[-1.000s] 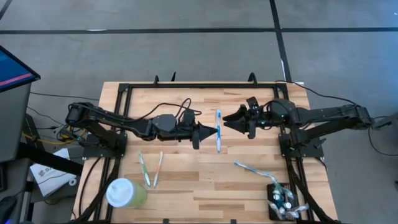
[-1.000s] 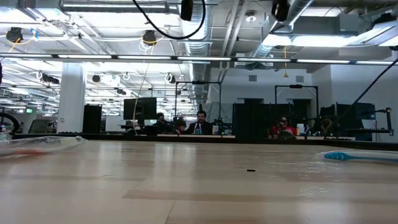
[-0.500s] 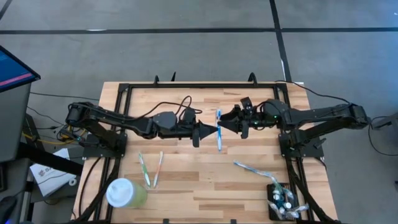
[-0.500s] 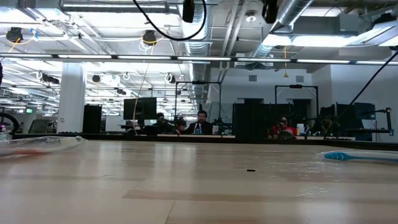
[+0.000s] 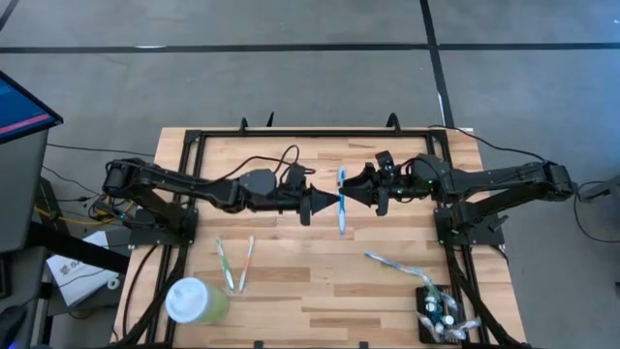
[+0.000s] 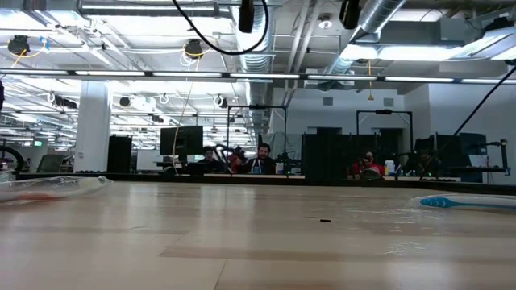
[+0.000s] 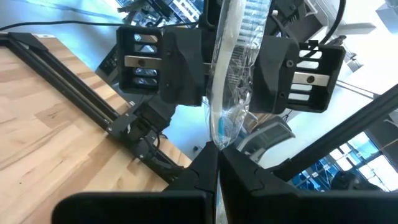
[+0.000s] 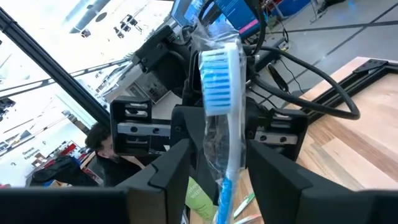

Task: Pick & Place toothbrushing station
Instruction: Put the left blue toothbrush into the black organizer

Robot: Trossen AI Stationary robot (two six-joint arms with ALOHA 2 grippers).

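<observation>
A: What's new around the blue-and-white toothbrush in its clear plastic wrapper (image 5: 340, 199)?

B: The right gripper (image 5: 355, 190) has come in from farther off and now straddles the wrapped brush, a finger (image 8: 168, 168) on either side, and it has narrowed over the last second. I can't tell whether the fingers touch it yet.

A: And the left gripper (image 5: 334, 201)?

B: Still pinched fully closed on the wrapper, from the opposite side of the brush; its tips (image 7: 211, 171) meet right at the plastic. The brush hangs off the wooden table (image 5: 291, 291) between the two.

A: So a handover?

B: That's my reading: left to right.

A: Where's the station?

B: The small black slotted toothbrush holder (image 5: 438, 312) sits well away from the brush, at the table's near corner on the right arm's side, so the right arm suits the delivery.
</observation>
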